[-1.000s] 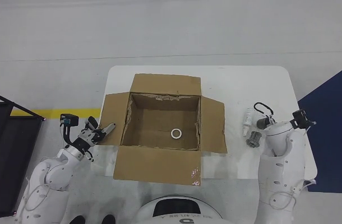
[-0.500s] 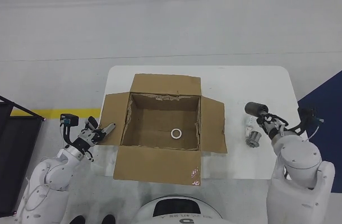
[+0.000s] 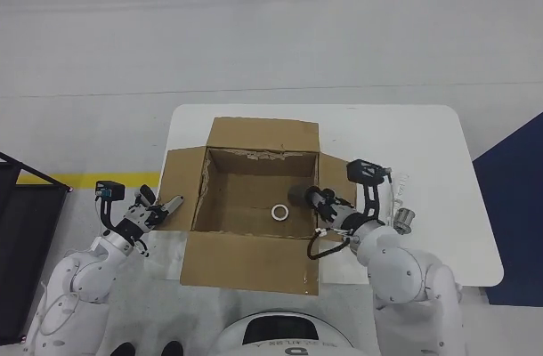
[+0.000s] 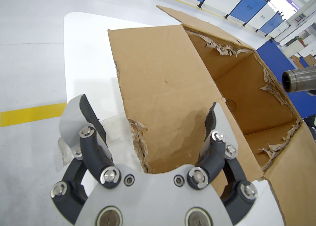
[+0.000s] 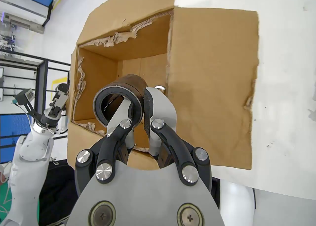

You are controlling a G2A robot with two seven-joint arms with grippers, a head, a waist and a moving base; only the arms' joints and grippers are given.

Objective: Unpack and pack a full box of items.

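1. On the left part of the white tabletop (image 3: 414,133) sits the open cardboard box (image 3: 254,262), all four flaps folded outward. A small white ring (image 3: 279,212) lies on its floor.
2. Above the right part of the box's opening, the right end effector (image 5: 138,104) holds a dark metal cylinder (image 5: 128,83). It pinches the cylinder's wall with one finger inside the bore and the other outside.
3. At the outer edge of the box's left flap hangs the left end effector (image 4: 148,111), fingers spread wide and gripping nothing.
4. Right of the box, a small white bottle (image 3: 394,194) and a grey toothed part (image 3: 404,220) lie near each other on the tabletop.
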